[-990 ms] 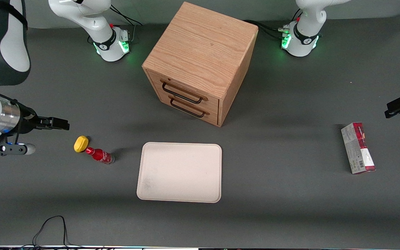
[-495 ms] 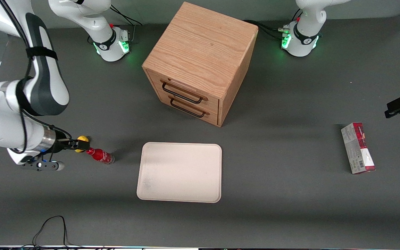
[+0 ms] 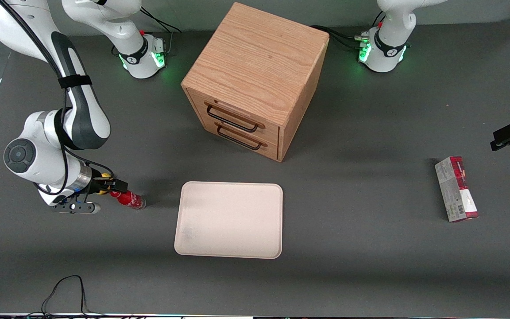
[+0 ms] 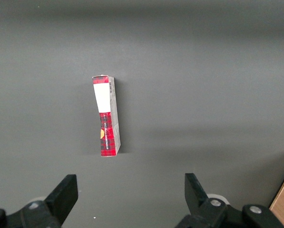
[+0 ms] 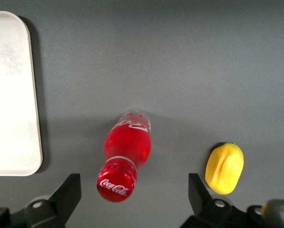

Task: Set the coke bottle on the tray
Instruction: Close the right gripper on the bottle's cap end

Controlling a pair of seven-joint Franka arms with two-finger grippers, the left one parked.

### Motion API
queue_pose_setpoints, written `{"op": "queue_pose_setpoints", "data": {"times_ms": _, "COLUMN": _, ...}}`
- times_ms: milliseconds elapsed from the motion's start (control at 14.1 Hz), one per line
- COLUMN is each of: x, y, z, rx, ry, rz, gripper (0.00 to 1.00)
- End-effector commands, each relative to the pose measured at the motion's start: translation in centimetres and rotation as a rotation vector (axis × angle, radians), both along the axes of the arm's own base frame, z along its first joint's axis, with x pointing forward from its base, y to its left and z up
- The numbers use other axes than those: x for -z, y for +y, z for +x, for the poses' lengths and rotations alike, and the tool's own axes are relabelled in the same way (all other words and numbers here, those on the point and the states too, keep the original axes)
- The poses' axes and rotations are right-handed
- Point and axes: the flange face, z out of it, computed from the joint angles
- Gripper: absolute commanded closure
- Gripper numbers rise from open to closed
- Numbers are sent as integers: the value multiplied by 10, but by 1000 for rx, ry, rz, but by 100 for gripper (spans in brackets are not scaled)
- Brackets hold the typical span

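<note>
The coke bottle [image 3: 129, 200], small and clear with a red cap and red label, stands on the grey table beside the tray [image 3: 228, 219], toward the working arm's end. The tray is flat, cream and bare. In the right wrist view the bottle [image 5: 126, 159] points its cap at the camera, and the tray's rim [image 5: 11, 95] shows. My right gripper [image 3: 111, 186] hovers just above the bottle's cap. It is open [image 5: 133, 192], one finger on each side of the cap, touching nothing.
A small yellow oval lump [image 5: 224, 167] lies close beside the bottle, mostly hidden under the gripper in the front view. A wooden drawer cabinet [image 3: 255, 79] stands farther from the camera than the tray. A red-and-grey carton [image 3: 456, 188] lies toward the parked arm's end.
My right arm has come almost straight down toward the bottle. The gripper now sits over the bottle's cap and covers the yellow lump. The bottle has not moved.
</note>
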Motion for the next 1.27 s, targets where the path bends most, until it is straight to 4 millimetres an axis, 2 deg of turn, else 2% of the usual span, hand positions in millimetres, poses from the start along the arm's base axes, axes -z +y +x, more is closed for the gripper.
{"op": "queue_pose_setpoints", "data": {"times_ms": 0, "x": -7, "y": 0, "z": -9, "rx": -21, "ry": -18, "rz": 13, "gripper": 1}}
{"op": "queue_pose_setpoints", "data": {"times_ms": 141, "x": -4, "y": 1, "z": -8, "rx": -22, "ry": -24, "rz": 13, "gripper": 3}}
{"op": "queue_pose_setpoints", "data": {"times_ms": 212, "x": -4, "y": 1, "z": -8, "rx": -22, "ry": -24, "rz": 13, "gripper": 9}}
{"op": "queue_pose_setpoints", "data": {"times_ms": 283, "x": -4, "y": 1, "z": -8, "rx": -22, "ry": -24, "rz": 13, "gripper": 24}}
{"op": "queue_pose_setpoints", "data": {"times_ms": 495, "x": -7, "y": 2, "z": -8, "rx": -15, "ry": -28, "rz": 14, "gripper": 93}}
{"op": "queue_pose_setpoints", "data": {"times_ms": 566, "x": -7, "y": 2, "z": -8, "rx": -12, "ry": -28, "rz": 14, "gripper": 100}}
{"op": "queue_pose_setpoints", "data": {"times_ms": 778, "x": -9, "y": 2, "z": -7, "rx": -4, "ry": -30, "rz": 18, "gripper": 100}}
{"op": "queue_pose_setpoints", "data": {"times_ms": 919, "x": -23, "y": 2, "z": -6, "rx": 0, "ry": -31, "rz": 21, "gripper": 100}}
{"op": "queue_pose_setpoints", "data": {"times_ms": 1061, "x": -59, "y": 7, "z": -1, "rx": 31, "ry": 5, "rz": 25, "gripper": 100}}
{"op": "queue_pose_setpoints", "data": {"times_ms": 1202, "x": -114, "y": 11, "z": 6, "rx": 30, "ry": 64, "rz": 28, "gripper": 100}}
